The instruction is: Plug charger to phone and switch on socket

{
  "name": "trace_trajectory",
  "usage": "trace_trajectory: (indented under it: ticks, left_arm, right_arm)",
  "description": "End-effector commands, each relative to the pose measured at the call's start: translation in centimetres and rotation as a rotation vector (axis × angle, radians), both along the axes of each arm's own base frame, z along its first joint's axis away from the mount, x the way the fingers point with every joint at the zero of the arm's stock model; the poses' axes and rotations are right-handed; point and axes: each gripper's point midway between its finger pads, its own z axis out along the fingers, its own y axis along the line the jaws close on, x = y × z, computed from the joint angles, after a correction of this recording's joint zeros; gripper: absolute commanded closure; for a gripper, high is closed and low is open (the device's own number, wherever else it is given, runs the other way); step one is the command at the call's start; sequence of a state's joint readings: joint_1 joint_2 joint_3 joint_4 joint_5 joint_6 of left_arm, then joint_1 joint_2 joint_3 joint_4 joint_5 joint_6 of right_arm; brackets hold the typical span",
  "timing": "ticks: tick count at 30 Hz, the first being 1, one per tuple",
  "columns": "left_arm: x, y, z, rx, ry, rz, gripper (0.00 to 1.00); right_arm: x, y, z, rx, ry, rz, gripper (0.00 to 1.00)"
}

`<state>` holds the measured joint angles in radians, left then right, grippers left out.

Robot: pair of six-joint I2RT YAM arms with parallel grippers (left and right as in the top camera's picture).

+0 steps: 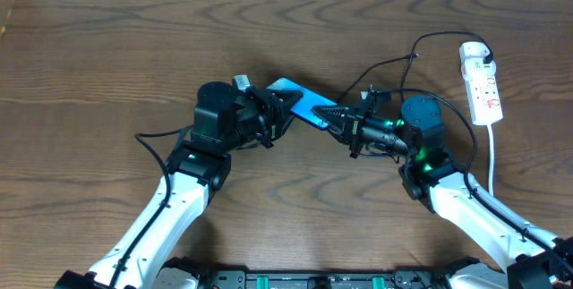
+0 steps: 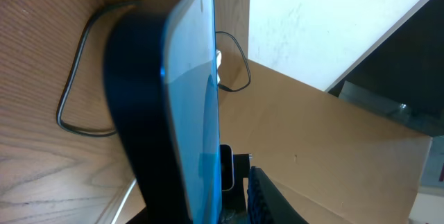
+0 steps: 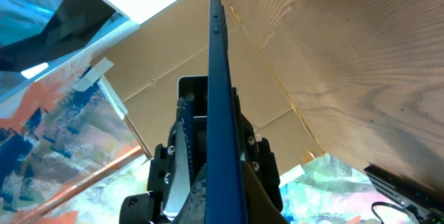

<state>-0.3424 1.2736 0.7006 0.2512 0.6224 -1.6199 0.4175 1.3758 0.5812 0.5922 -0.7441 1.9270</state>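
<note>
Overhead: left fingers are closing on the 9 o'clock end of the phone, still slightly open. The phone sits just toward 12 o'clock from centre of the tabletop. It is tilted rather than flat, cyan screen showing, long axis running 10 to 4 o'clock.

Right fingers are pressed together at the phone's 4 o'clock end. What they pinch, cannot tell.

Right wrist: the phone is seen edge-on, thin and dark blue, with side buttons near the top.

The charger cable arcs from the right fingers toward 2 o'clock, to the white adapter in the 12 o'clock end of the socket. Socket is white with red markings; the switch position is too small to read.
</note>
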Motion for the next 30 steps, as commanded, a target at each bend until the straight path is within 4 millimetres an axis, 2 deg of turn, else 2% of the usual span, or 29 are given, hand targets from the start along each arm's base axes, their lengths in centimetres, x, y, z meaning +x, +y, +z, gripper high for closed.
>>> trace_trajectory:
  ticks: [1, 6, 9, 16, 23, 30]
  left_arm:
    - [0.42, -0.15, 1.15, -0.008, -0.042, 0.001, 0.76]
    - [0.52, -0.07, 1.12, -0.005, -0.043, 0.008, 0.77]
    - [0.52, -0.07, 1.12, -0.005, -0.043, 0.008, 0.85]
    - [0.55, -0.04, 1.11, -0.004, -0.044, 0.011, 0.92]
    - [0.81, 0.18, 1.05, 0.003, -0.046, 0.029, 0.92]
    - [0.77, 0.19, 0.96, 0.011, -0.050, 0.026, 0.92]
  right_arm:
    - [-2.84, 1.65, 0.71, 0.029, 0.014, 0.147, 0.99]
    - [-3.07, 1.72, 0.79, 0.032, 0.013, 0.161, 0.99]
    - [-3.07, 1.72, 0.80, 0.033, 0.013, 0.161, 0.99]
    - [-3.23, 1.78, 0.82, 0.040, 0.030, 0.168, 0.99]
    - [-3.36, 1.81, 0.83, 0.041, 0.031, 0.176, 0.99]
    - [-3.39, 1.81, 0.83, 0.039, 0.027, 0.178, 0.83]
